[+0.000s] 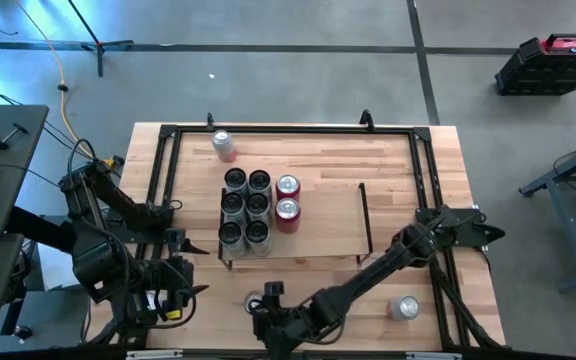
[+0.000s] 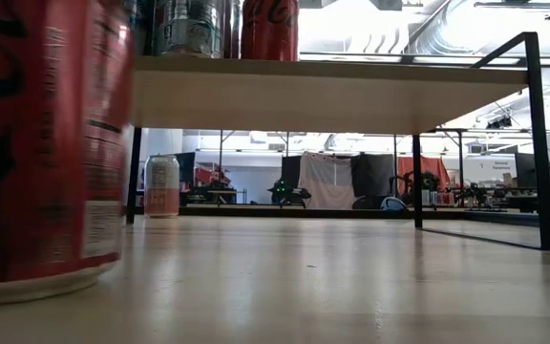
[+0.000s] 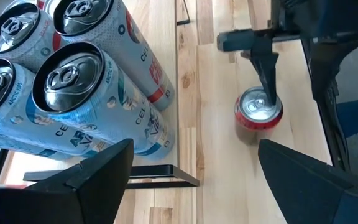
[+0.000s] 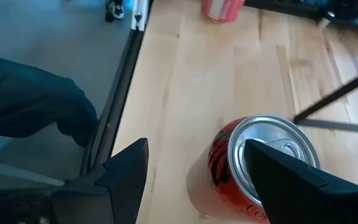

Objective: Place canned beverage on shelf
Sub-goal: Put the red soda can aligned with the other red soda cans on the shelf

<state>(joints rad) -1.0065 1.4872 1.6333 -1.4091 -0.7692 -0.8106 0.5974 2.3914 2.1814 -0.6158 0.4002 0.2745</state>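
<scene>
High view: shelf (image 1: 318, 215) sits mid-table with six grey-topped cans (image 1: 245, 207) and two red cans (image 1: 287, 200) on its left end; right gripper (image 1: 259, 303) reaches to the near table edge — a red can (image 1: 255, 301) there; left gripper (image 1: 190, 268) waits just off the shelf's near-left corner.
Low view: red can (image 2: 41, 143) upright on the tabletop, close to the lens; a pale can (image 2: 161, 185) stands far behind under the shelf board (image 2: 332, 94).
Left wrist view: left gripper (image 3: 194, 171) wide, holding nothing.
Right wrist view: right gripper (image 4: 197, 171) spread — one finger (image 4: 284, 180) over the can's top (image 4: 269, 143), the other beside the can, not clamped.
</scene>
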